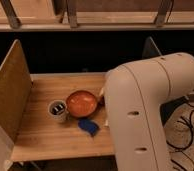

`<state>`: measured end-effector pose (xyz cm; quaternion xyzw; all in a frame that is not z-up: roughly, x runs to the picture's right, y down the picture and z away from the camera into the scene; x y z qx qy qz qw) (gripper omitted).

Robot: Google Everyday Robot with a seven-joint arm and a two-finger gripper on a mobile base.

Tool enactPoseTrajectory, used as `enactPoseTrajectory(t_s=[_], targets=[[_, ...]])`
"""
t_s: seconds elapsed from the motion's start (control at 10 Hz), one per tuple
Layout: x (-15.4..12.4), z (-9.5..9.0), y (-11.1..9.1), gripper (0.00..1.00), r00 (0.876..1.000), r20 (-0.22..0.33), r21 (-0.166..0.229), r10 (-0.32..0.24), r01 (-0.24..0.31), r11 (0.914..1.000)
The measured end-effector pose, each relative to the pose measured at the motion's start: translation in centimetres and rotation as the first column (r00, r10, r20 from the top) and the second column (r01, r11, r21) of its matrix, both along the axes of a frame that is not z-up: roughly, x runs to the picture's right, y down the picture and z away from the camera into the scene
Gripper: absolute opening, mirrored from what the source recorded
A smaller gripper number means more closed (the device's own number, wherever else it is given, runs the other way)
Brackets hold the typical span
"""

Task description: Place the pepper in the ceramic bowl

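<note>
The hand (101,94) shows only as a pale sliver at the left edge of the arm, just beside the right rim of the ceramic bowl (81,102); the rest is hidden, and I cannot tell whether it is apart or together, or whether it holds anything. A small dark red bit right below that sliver, seemingly the pepper (100,101), sits close against the bowl's right rim, outside it. The white arm (140,100) fills the right side, arching over the counter (45,132). The glossy orange-red bowl stands mid-counter, a pale cup (57,109) with dark contents just left of it, a flat blue object (89,126) near its front. A wooden panel (10,92) walls the counter's left side.
</note>
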<state>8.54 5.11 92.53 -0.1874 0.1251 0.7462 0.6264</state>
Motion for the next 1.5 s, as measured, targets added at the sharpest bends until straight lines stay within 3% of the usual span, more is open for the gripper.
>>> enactPoseTrajectory(t_s=[0.4, 0.8, 1.3, 1.5], targets=[[-0.8, 1.8, 0.2, 0.59, 1.0, 0.014, -0.03, -0.013, 0.013, 0.9995], [0.1, 3.5, 1.3, 0.58, 1.0, -0.004, -0.078, 0.01, -0.01, 0.9969], [0.2, 4.3, 1.3, 0.1, 1.0, 0.011, -0.091, 0.016, -0.015, 0.9957], [0.6, 4.2, 0.5, 0.0, 1.0, 0.008, -0.075, 0.023, -0.023, 0.9969]])
